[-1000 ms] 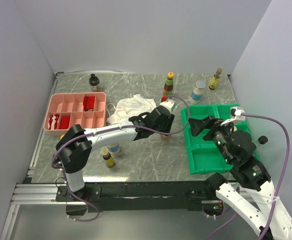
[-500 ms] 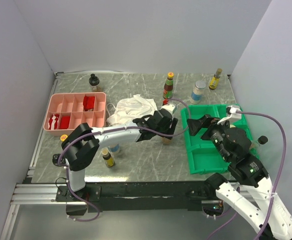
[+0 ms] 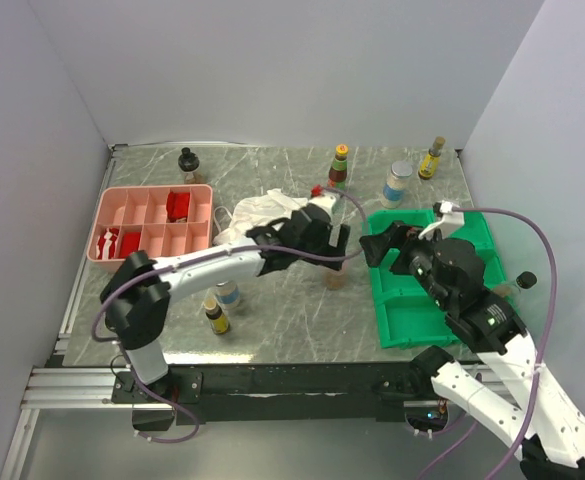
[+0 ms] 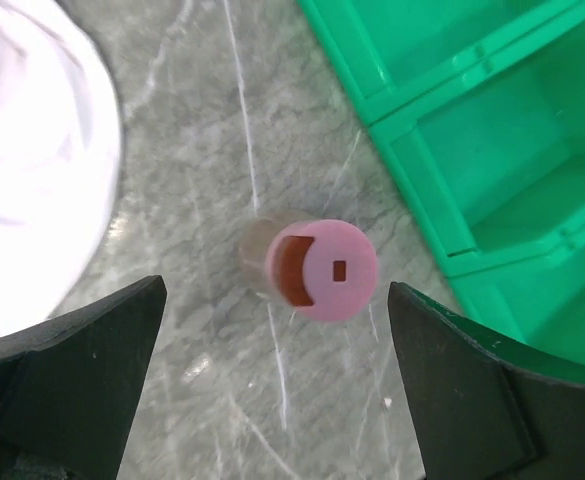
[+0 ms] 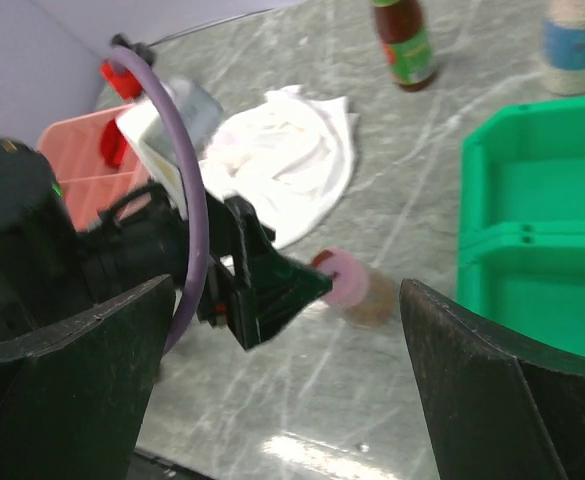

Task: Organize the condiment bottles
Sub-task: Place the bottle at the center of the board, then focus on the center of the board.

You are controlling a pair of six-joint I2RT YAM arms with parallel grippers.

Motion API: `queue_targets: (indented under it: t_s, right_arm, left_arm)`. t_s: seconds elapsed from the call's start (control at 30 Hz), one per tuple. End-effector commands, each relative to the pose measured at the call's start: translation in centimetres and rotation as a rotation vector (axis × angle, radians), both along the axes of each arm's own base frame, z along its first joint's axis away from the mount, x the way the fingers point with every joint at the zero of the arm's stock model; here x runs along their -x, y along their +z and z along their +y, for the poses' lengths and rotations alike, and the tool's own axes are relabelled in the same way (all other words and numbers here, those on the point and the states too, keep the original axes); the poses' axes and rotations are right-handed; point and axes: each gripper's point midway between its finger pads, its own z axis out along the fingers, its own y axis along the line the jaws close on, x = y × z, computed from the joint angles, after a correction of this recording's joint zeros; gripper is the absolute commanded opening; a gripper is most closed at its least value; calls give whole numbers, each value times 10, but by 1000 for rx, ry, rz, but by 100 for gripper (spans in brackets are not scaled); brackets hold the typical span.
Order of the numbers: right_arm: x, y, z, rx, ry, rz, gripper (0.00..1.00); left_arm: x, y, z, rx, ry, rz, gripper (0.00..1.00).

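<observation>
Because the pink-capped bottle [image 4: 322, 268] stands free and upright on the marble table [image 4: 202, 120], with nothing bracing it, the main risk is a knock. It sits at the centre of the left wrist view, just left of the green tray [image 4: 442, 85] and right of the white cloth [image 4: 32, 170]. The left gripper [image 4: 275, 300] is spread to its full width and holds nothing, one finger on each side of the bottle and well clear of it. A sideways swing or a low pull-away could catch the cap and topple so narrow a bottle, probably against the tray's rim. The right gripper [image 5: 287, 283], also gaping and empty, faces the same spot from over the tray, so the two arms could clash if both close in. In the top view the left arm reaches from the lower left across the middle of the frame, its wrist tipped down over the bottle. The right arm leans in from the lower right.
</observation>
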Motion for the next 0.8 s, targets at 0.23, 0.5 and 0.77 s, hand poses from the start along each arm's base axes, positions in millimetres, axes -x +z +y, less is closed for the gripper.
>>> queue_targets:
  t_s: [0.23,0.5,0.77]
  right_arm:
    - [-23,-30,33,51,79,143,91]
    - [-45,-90,37,226,53,320,88]
    - [-54,-129,61,293,135,386,79]
  left_arm:
    - [-85,158,136,298,167,-125,97]
    - [-84,193,198,270,254,-348,97]
    - [-74,173,228,233,367,-410,97]
